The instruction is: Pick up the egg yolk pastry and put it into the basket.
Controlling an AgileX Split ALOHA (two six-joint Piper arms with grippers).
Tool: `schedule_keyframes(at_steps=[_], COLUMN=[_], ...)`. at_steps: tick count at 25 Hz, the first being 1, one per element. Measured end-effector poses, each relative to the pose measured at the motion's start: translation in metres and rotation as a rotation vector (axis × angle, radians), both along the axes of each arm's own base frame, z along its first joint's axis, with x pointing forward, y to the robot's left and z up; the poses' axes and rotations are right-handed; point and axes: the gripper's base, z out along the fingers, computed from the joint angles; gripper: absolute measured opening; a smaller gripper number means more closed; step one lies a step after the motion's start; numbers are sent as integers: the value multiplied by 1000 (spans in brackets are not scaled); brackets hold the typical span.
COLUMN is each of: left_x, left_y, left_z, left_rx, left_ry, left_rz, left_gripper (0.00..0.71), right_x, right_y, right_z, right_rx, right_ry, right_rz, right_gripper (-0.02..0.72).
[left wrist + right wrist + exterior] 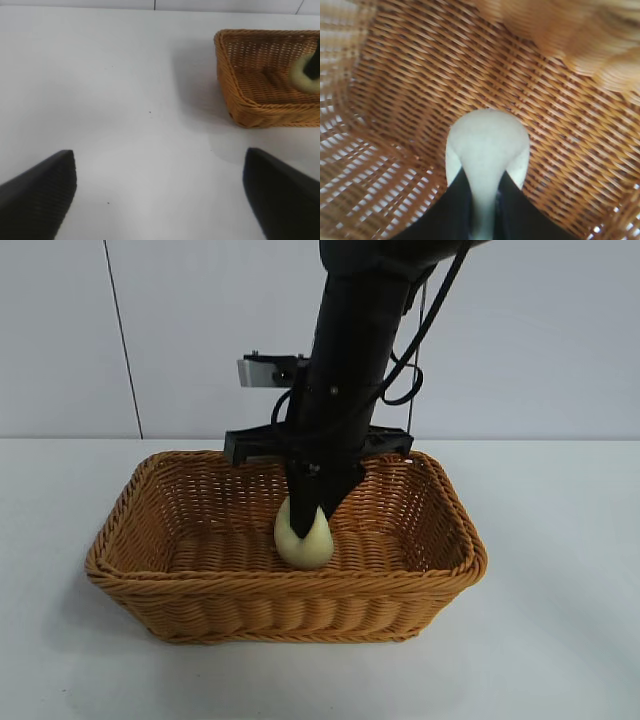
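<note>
From my station, the nearest thing in the exterior view is the basket's front wall [285,610], sitting on the white table [560,620]. Just behind that rim, inside the basket, I see the egg yolk pastry [303,532], low over the woven floor near the middle; can't tell if it's touching the bottom. The right gripper [320,518] comes down into the basket from above w/ its fingers clamped on the pastry's narrow top end. Right wrist view confirms it: the two dark fingertips [452,207] pinch the pastry's [487,145] tapered part, rounded end pointing at the wicker floor [410,85] (weave fills that whole view).

Left gripper [160,197] hovers over bare table [125,100] well apart from the basket [250,100], fingers spread wide, nothing between them. From there I can catch a bit of the pastry [302,77] inside the basket's corner area.
</note>
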Motion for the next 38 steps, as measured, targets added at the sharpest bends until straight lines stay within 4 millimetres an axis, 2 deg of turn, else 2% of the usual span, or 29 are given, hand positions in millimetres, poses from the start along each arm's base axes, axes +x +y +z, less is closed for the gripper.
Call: schedule_keyframes(at_steps=[3,5,8,9,11,16,19,22,25,28,31,38], left_x=[0,0,0,0,0,0,0,0,0,0,0,0], left_y=[0,0,0,0,0,0,0,0,0,0,0,0], left_z=[0,0,0,0,0,0,0,0,0,0,0,0], left_rx=[0,0,0,0,0,0,0,0,0,0,0,0], left_ry=[0,0,0,0,0,0,0,0,0,0,0,0], left_rz=[0,0,0,0,0,0,0,0,0,0,0,0], left_gripper=[695,695,695,695,696,696,696,696,696,696,696,696], right_x=[0,0,-2,-2,-3,3,8,15,26,42,57,72], right_y=[1,1,0,-1,-4,-16,-26,-35,-55,-89,-132,-218], right_z=[0,3,13,18,35,83,102,113,115,115,114,114], right_rx=[7,11,17,17,15,-74,-185,-198,-196,-205,-217,-203], right_ry=[-1,-4,-18,-31,-77,-201,-241,-270,-265,-257,-245,-208], right_rz=[-9,-10,7,18,35,-7,-22,-52,-109,-190,-292,-484], right_gripper=[144,259,503,563,620,644,644,644,644,644,644,644])
